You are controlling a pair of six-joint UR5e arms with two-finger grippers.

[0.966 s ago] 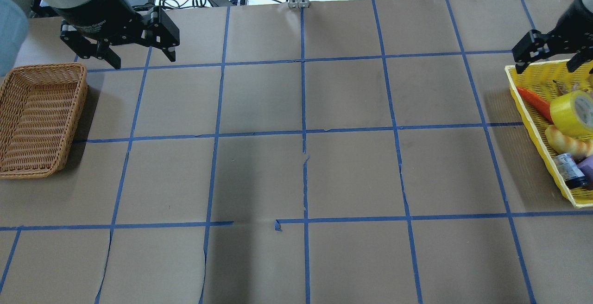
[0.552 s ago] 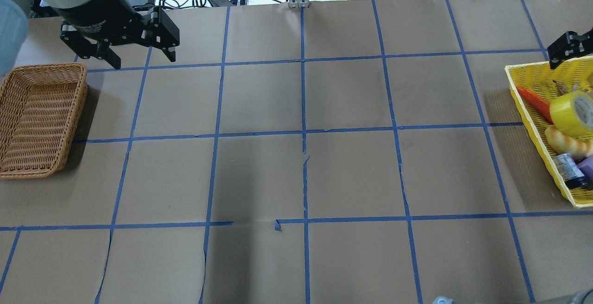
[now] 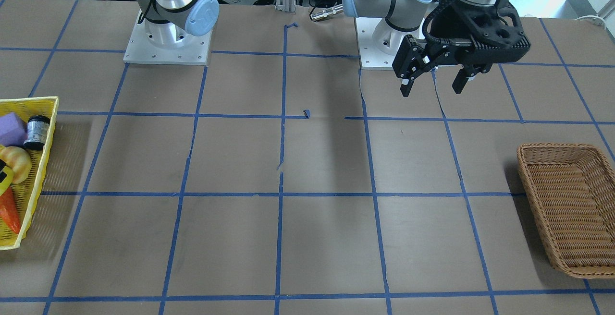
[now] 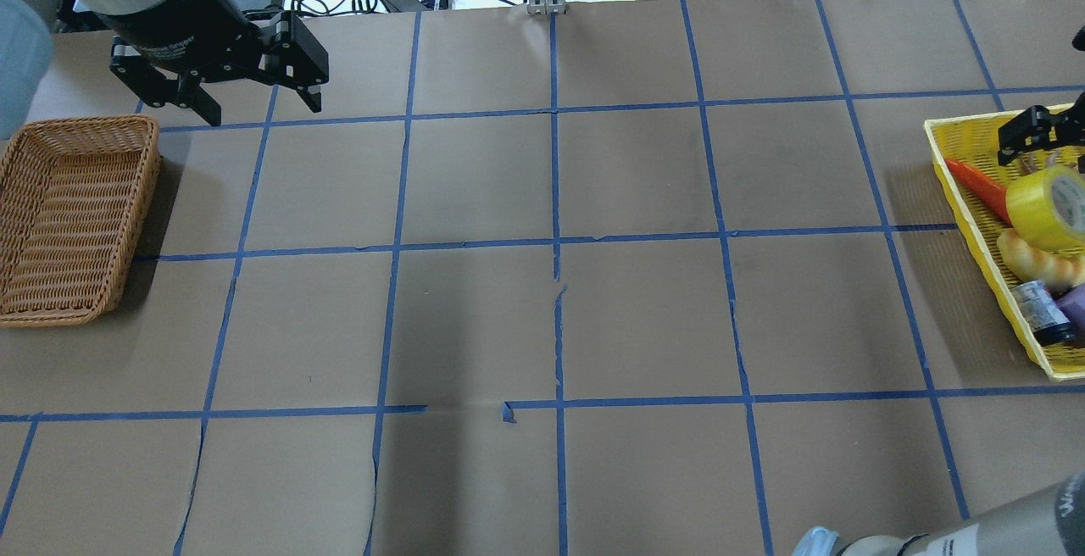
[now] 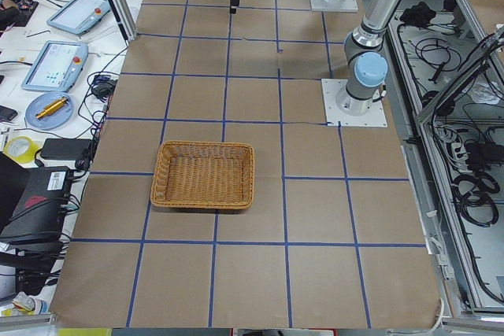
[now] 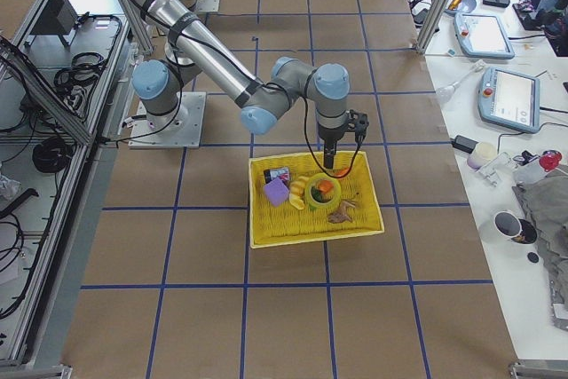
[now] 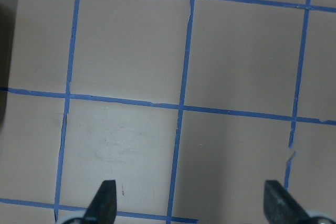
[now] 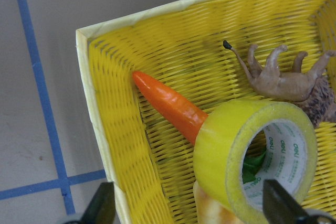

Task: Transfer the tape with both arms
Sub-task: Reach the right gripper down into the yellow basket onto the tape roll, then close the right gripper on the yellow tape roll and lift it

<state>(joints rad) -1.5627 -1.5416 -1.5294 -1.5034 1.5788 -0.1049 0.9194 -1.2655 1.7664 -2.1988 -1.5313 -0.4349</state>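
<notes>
**Overhead exterior.** Bright yellow glossy roll of tape [image 4: 1036,204] with whitish core lies in the yellow woven plastic basket [image 4: 975,225] at the table's right edge. It is tilted, propped against an orange carrot-shaped toy [image 4: 975,183] and a pale bread-shaped toy [image 4: 1038,261]. The black two-finger right gripper [image 4: 1044,139] hangs over the basket's far end, just beside the roll and not touching it. The black two-finger left gripper [image 4: 263,113] hangs by the far corner of the brown wicker basket [image 4: 127,225]; fingers wide apart, nothing between them.

**Exterior front-facing.** Left gripper well above the paper, spread wide, empty. Wicker basket holds nothing that shows.

**Exterior left.** Adds nothing on the tape.

**Exterior right.** Right arm reaches out and points straight down into the yellow basket, over the roll.

**Left wrist-mounted.** Both fingertips at the frame's bottom corners, only brown paper and blue grid lines between.

**Right wrist-mounted.** Fingertips far apart at the bottom edge, spread wider than the roll; holding nothing. The roll sits low and right of centre, core open towards the camera, carrot's thick end tucked under it, a brown toy animal [image 8: 283,80] just beyond.

**Risks (judgement).**
- Roll is off-centre: one finger may land on its rim and tip it.
- Glossy tilted wall could slip from the pads.
- A finger could snag the carrot or the basket weave.
- A skewed grasp would leave the left gripper little to take at hand-over.
</notes>
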